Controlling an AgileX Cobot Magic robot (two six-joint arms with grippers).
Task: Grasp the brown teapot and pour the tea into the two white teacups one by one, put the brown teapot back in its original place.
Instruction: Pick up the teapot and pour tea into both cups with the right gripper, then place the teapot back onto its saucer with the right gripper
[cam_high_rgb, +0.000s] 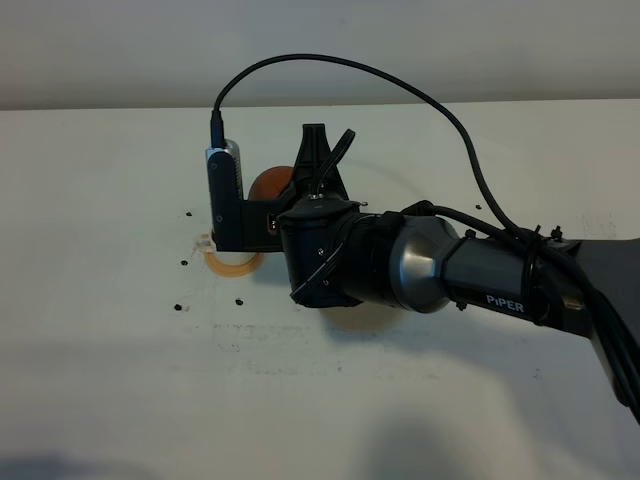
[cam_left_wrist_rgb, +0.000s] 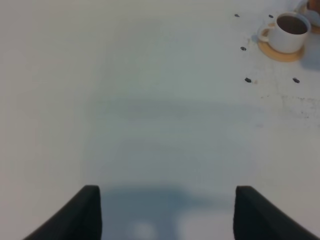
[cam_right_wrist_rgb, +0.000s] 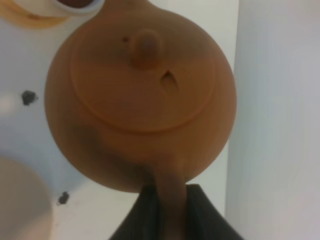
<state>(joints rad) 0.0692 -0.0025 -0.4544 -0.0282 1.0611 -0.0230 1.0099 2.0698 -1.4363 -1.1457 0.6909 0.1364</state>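
Note:
My right gripper (cam_high_rgb: 312, 175) reaches across to the left of the middle and is shut on the loop handle of the brown teapot (cam_high_rgb: 268, 185). In the right wrist view the teapot (cam_right_wrist_rgb: 140, 95) fills the frame, lid and knob towards the camera, its handle pinched between the dark fingers (cam_right_wrist_rgb: 207, 215). One white teacup (cam_left_wrist_rgb: 287, 31) with dark tea stands on an orange-tan coaster (cam_left_wrist_rgb: 281, 52). The same cup (cam_right_wrist_rgb: 75, 4) lies just past the teapot's spout end. A pale beige coaster (cam_right_wrist_rgb: 20, 200) shows blurred beside the pot. My left gripper (cam_left_wrist_rgb: 167, 210) hangs open over bare table.
The white table (cam_high_rgb: 120, 380) carries small black marks (cam_high_rgb: 178, 307) around the cup's coaster (cam_high_rgb: 230, 262). My right arm and its cable (cam_high_rgb: 470, 150) span the right half of the exterior view. A wall edge runs along the back.

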